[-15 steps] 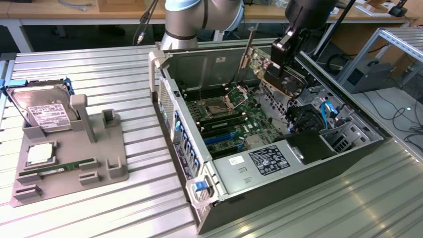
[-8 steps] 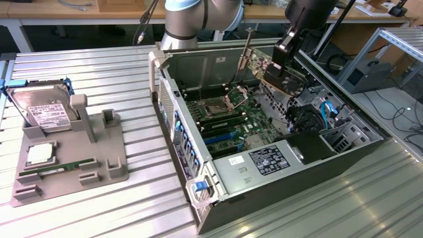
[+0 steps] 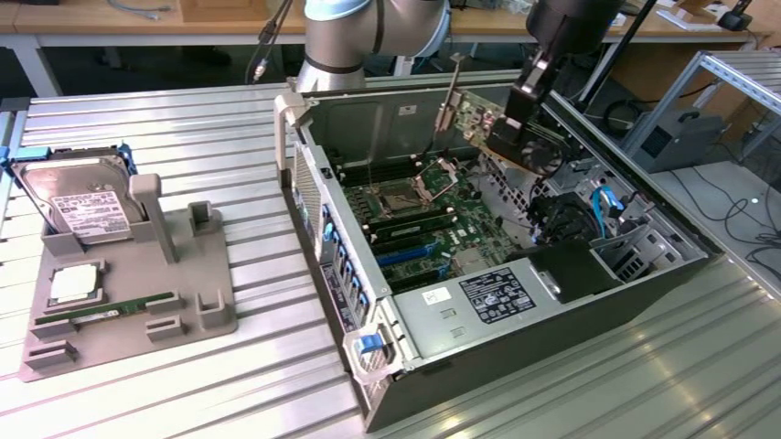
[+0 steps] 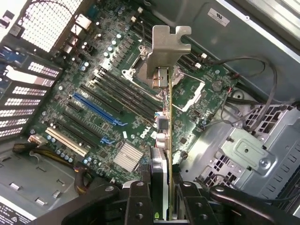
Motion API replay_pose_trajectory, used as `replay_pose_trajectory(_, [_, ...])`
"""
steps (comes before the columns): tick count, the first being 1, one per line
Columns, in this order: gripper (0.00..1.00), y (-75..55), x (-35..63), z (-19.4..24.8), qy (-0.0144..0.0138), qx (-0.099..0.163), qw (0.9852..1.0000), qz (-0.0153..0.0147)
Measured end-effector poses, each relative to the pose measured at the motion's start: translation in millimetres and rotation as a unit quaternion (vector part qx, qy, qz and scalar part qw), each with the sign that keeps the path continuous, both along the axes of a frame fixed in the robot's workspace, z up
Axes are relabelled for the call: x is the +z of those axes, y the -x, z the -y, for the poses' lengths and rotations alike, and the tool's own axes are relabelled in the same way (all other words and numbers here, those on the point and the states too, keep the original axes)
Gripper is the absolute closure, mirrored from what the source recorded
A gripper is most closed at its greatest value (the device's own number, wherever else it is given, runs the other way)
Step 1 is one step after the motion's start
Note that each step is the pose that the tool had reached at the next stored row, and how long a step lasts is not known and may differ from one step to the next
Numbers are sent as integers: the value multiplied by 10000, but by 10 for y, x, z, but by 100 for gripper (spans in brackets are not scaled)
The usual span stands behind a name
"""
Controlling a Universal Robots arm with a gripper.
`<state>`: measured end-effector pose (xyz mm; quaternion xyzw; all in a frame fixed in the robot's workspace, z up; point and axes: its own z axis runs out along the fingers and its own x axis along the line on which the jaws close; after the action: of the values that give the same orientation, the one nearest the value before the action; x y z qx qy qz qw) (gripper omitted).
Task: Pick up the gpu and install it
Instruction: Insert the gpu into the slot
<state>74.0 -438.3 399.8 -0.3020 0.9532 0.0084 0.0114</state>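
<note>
The gpu (image 3: 488,137) hangs tilted above the open computer case (image 3: 366,366), with its silver end bracket (image 3: 449,96) toward the case's rear wall. My gripper (image 3: 521,114) is shut on the card's upper edge. In the wrist view the gpu (image 4: 167,136) is seen edge-on, its bracket (image 4: 166,49) farthest from me, and the gripper (image 4: 163,206) clamps it between two black fingers (image 4: 138,201). Below the card lies the motherboard (image 4: 117,93) with a blue expansion slot (image 4: 96,108); the card is well clear of it.
A grey fixture tray (image 3: 183,302) at the exterior view's left holds a hard drive (image 3: 80,206), a RAM stick (image 3: 104,313) and a processor (image 3: 73,282). Inside the case are a CPU socket (image 3: 397,197), a labelled grey cover (image 3: 495,294), cables (image 3: 598,206) and a drive cage (image 4: 253,150).
</note>
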Motion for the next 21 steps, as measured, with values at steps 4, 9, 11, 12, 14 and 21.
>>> replay_pose_trajectory(4, [73,0,0,0,0,272,9996,0])
replay_pose_trajectory(9, [73,0,0,0,0,594,9982,0])
replay_pose_trajectory(11, [73,0,0,0,0,705,9975,0])
replay_pose_trajectory(12, [73,0,0,0,0,769,9970,0])
replay_pose_trajectory(14, [73,0,0,0,0,928,9957,0])
replay_pose_trajectory(21, [73,0,-1,0,0,1467,9892,0])
